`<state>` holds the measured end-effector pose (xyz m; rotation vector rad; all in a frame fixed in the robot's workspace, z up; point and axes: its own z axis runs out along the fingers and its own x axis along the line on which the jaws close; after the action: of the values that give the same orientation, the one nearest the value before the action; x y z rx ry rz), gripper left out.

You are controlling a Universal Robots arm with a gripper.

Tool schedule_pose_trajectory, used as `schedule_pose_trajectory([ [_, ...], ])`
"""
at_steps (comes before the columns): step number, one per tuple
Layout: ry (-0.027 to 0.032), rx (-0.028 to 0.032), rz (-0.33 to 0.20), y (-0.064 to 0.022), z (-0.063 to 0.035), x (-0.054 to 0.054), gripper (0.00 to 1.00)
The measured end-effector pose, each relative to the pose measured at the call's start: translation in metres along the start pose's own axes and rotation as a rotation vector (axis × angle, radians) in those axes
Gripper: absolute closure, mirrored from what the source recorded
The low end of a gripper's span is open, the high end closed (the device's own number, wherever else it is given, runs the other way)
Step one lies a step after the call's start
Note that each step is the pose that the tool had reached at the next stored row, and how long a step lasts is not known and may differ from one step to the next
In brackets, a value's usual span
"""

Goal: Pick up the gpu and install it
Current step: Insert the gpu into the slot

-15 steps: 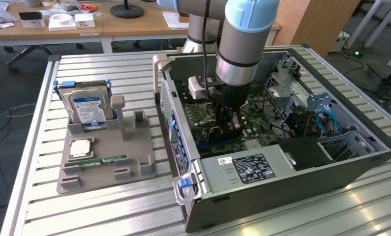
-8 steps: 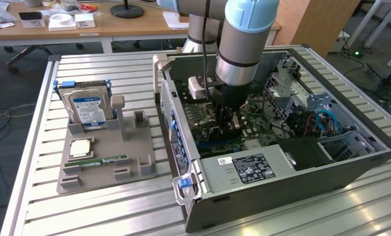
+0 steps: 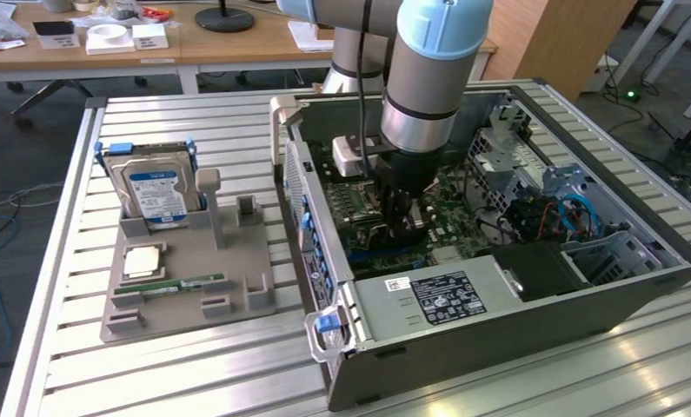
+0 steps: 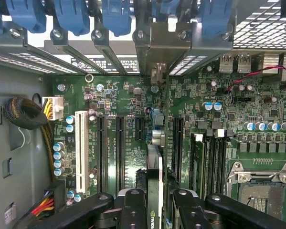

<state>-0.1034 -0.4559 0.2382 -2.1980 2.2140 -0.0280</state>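
Gripper [image 4: 158, 210] clasps one gpu [image 4: 154, 179] edge-on above one motherboard [image 4: 128, 105].

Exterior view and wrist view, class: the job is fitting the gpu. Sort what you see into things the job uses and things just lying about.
In use:
- gpu, edge-on, held in the tool
- motherboard with its long black slots
- open computer case

Lying about:
- hard drive, upright in the grey holder
- RAM stick, flat on that holder
- CPU on that holder

gpu [image 4: 154, 171] upright between fingers [image 4: 133, 210] inside computer case [image 3: 623, 295], over motherboard [image 4: 119, 100]
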Motion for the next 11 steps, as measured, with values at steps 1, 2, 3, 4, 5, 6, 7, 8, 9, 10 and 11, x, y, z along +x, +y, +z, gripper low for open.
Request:
schedule_pose_trajectory([
  [1,0.0,0.0,0.0,0.0,0.0,0.0,0.74],
  [2,0.0001,0.0,0.0,0.0001,0.0,0.0,0.74],
  [3,0.0,0.0,0.0,0.0001,0.0001,0.0,0.74],
  [4,0.0002,-0.0001,0.0,0.0001,0.0002,0.0,0.74],
  [5,0.0001,0.0,0.0,0.0002,0.0003,0.0,0.74],
  [6,0.0001,0.0,0.0,0.0002,0.0003,0.0,0.74],
  [7,0.0001,0.0,0.0,0.0002,0.0003,0.0,0.74],
  [8,0.0001,0.0,0.0,0.0002,0.0004,0.0,0.74],
  [9,0.0,0.0,0.0,0.0002,0.0004,0.0,0.74],
  [10,0.0,0.0,0.0,0.0002,0.0004,0.0,0.74],
  [11,0.0,0.0,0.0,0.0002,0.0004,0.0,0.74],
])
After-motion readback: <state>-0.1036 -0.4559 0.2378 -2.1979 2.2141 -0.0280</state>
